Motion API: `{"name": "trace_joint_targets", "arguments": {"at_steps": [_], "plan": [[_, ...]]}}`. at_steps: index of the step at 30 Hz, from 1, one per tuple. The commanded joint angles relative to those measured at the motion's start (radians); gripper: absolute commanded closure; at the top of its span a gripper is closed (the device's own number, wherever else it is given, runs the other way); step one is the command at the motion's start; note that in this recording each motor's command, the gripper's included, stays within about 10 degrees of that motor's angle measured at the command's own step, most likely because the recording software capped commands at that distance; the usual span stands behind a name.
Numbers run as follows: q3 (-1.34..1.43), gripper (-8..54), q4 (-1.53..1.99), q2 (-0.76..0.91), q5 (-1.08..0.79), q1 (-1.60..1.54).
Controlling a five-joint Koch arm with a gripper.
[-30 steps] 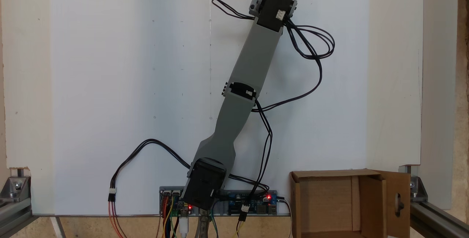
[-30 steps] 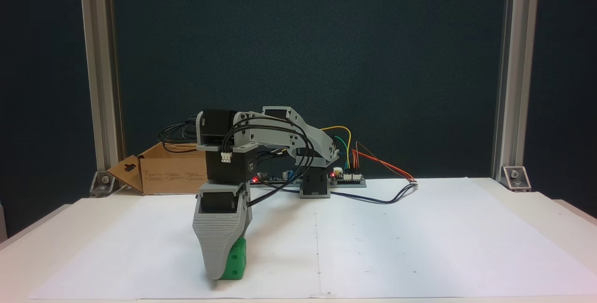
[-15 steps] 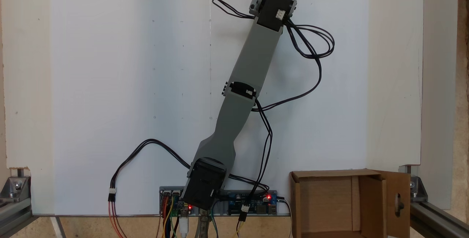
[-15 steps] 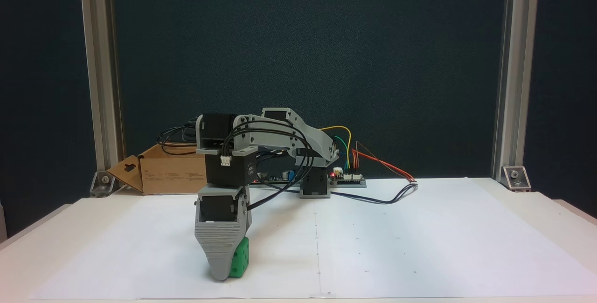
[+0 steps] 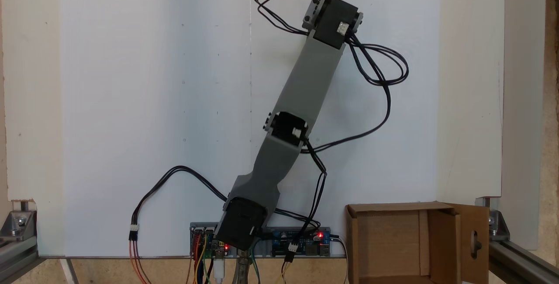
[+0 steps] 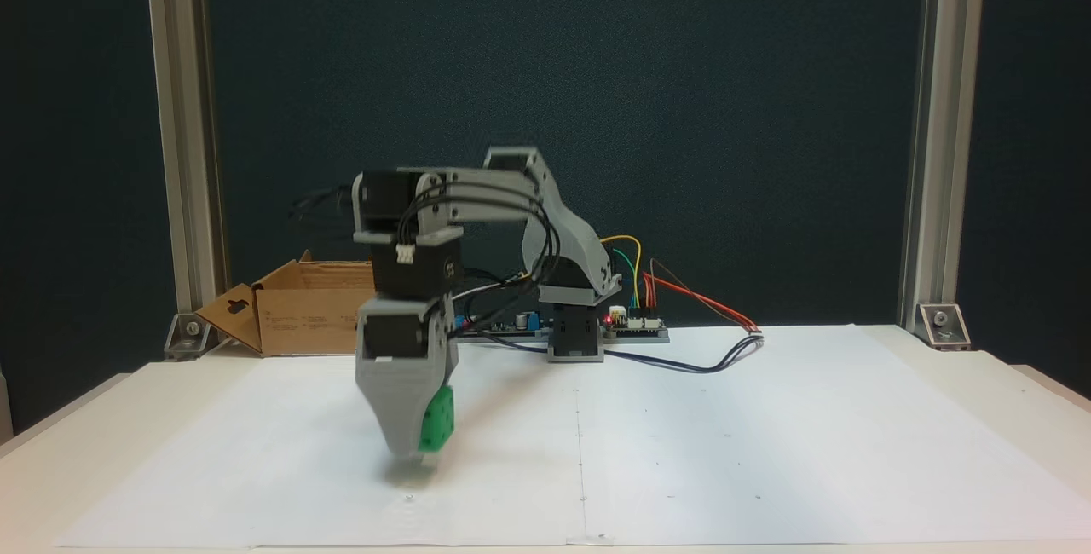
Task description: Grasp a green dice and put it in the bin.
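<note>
The gripper point(image 6: 415, 443) clamps the green dice point(image 6: 436, 419), clear of the white paper point(image 6: 682, 443). The bin point(image 6: 298, 307) sits at 3 o'clock.

Small bright green dice point(image 6: 437, 420): smooth plastic, slight sheen. Grey gripper point(image 6: 407, 450): matt plastic with ribbed layer lines; brown bin point(image 5: 401, 242): matt corrugated cardboard. White sheet point(image 5: 131, 100) on the table: smooth matt paper; frame posts point(image 6: 929, 136): brushed aluminium.
</note>
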Motion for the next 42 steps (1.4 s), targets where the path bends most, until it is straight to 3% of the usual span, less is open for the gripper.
{"name": "trace_joint_targets", "arguments": {"at_steps": [1,8,15,30,42], "plan": [[0.104,33.8,-0.126,0.164,-0.052,0.020],[0.391,33.8,-0.198,0.514,-0.078,0.097],[0.410,33.8,-0.184,0.799,-0.098,0.244],[0.304,33.8,-0.184,0.815,-0.163,0.999],[0.304,33.8,-0.318,0.546,-0.328,1.344]]}}
